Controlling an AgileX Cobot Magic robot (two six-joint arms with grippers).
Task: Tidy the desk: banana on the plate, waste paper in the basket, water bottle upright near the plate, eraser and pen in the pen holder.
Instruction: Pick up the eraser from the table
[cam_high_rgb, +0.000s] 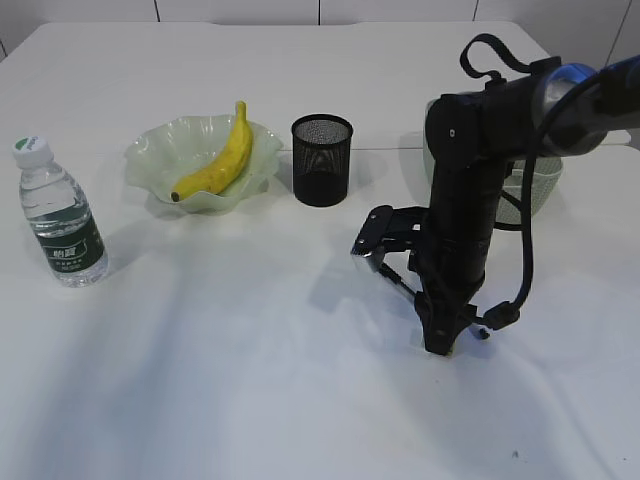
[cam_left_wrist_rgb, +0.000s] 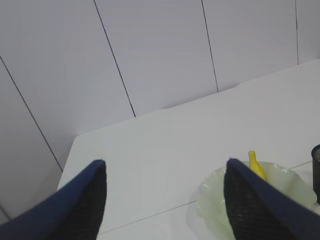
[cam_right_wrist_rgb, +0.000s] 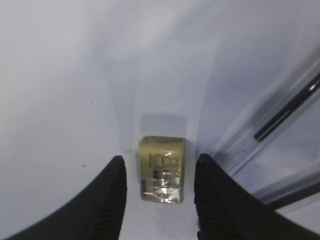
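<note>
The right gripper (cam_right_wrist_rgb: 159, 187) is down at the table (cam_high_rgb: 250, 380), its two dark fingers (cam_right_wrist_rgb: 111, 200) spread to either side of the eraser (cam_right_wrist_rgb: 161, 169). The eraser, a small olive block in a shiny wrapper, lies flat on the table between the fingers, with a slim gap showing on each side, so the fingers straddle it without pinching it. Just to the right of the right finger, a clear-barrelled pen (cam_right_wrist_rgb: 280, 122) lies slanting on the table, its dark core visible.

In the exterior view the right arm (cam_high_rgb: 460, 200) drops steeply from the upper right, wrist folded downward, the gripper (cam_high_rgb: 445, 335) pointed at the table surface. Behind the arm sits a pale green basket (cam_high_rgb: 535, 190), partly hidden by it. To the left of the arm and farther back stands the black mesh pen holder (cam_high_rgb: 321, 160). Beyond that, the banana (cam_high_rgb: 222, 160) lies in the wavy pale green plate (cam_high_rgb: 160, 150), and farthest left the water bottle (cam_high_rgb: 58, 215) stands upright, near the plate.

The left gripper (cam_left_wrist_rgb: 165, 200) is raised, tilted toward the far wall, its dark blue fingers (cam_left_wrist_rgb: 85, 200) held wide apart with nothing between them. Below and right of it, the plate's rim and the banana's tip show, with the pen holder's edge at the far right.
</note>
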